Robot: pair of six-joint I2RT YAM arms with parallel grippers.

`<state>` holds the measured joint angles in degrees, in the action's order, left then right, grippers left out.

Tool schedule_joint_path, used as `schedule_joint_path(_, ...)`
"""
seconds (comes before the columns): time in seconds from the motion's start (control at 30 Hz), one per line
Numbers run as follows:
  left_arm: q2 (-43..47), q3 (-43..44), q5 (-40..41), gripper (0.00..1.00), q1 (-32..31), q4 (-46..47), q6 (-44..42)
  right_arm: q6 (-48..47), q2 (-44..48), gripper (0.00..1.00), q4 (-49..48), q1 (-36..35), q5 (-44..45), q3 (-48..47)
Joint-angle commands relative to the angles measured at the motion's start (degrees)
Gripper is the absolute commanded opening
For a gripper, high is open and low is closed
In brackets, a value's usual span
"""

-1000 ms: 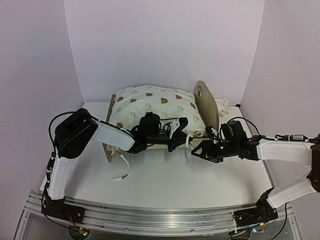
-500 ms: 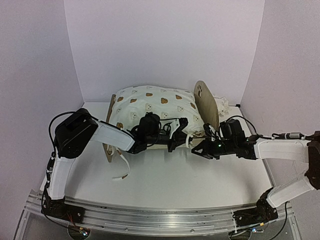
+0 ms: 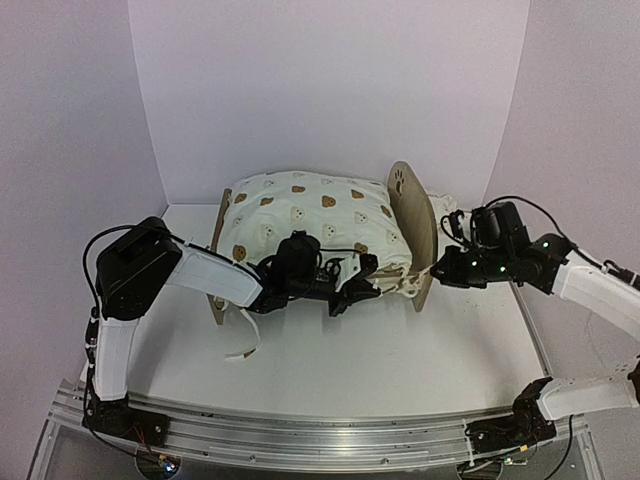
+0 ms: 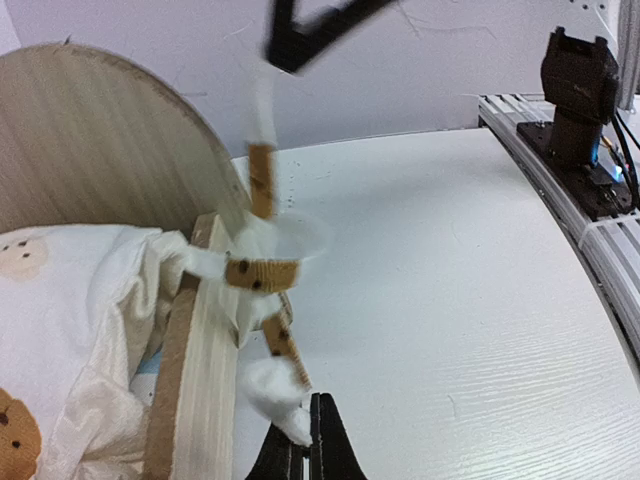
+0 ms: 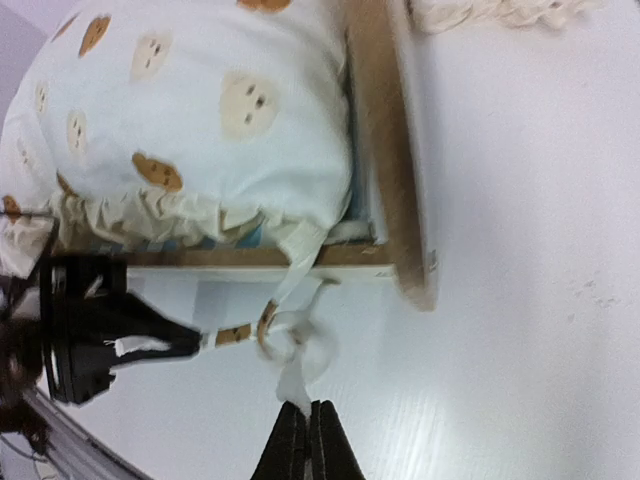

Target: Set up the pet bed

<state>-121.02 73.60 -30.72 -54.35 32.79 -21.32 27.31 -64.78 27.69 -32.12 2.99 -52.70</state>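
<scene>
Swung the right pincer (image 5: 305, 425) back and to the right since a moment ago, and snapped it shut from wide. Now pinching the white tip of a tie (image 5: 300, 350). Same for the left pincer (image 4: 310, 445), shut tight on another end of that tie. Tie looped loosely beside the bed (image 4: 190, 370) corner, by the headboard (image 4: 100, 140). Bed in the middle of the table (image 3: 400, 360), cushion (image 3: 300, 210) on top.

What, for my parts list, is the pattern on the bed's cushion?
Cream cushion with brown and pale bear faces; shows best in the right wrist view.
</scene>
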Motion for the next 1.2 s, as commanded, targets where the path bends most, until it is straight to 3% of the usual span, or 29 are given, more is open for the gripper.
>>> schedule_joint_path(0.0,4.25,-1.59,2.19,0.00,-2.54,-4.68,-7.12,-8.36,-2.06,0.00,15.39,2.38,11.88,-8.98)
schedule_joint_path(0.17,3.38,-3.58,5.34,0.00,-3.69,-7.29,-12.02,-13.46,-5.24,0.00,18.19,6.34,14.03,-16.68)
schedule_joint_path(0.4,1.33,-5.64,6.74,0.00,-5.15,-7.59,-15.01,-22.40,-11.60,0.00,17.76,6.73,3.82,-31.84)
schedule_joint_path(0.6,-0.60,-6.97,7.45,0.00,-5.72,-8.04,-18.30,-25.33,-15.97,0.00,17.86,6.76,3.20,-42.22)
schedule_joint_path(0.93,-0.34,-15.56,9.77,0.00,-8.94,-9.23,-32.33,-25.97,-24.12,0.00,17.83,7.99,5.27,-50.01)
schedule_joint_path(1.17,-1.58,-16.03,11.62,0.00,-9.06,-10.60,-33.74,-25.40,-27.09,0.00,17.75,13.28,2.58,-51.88)
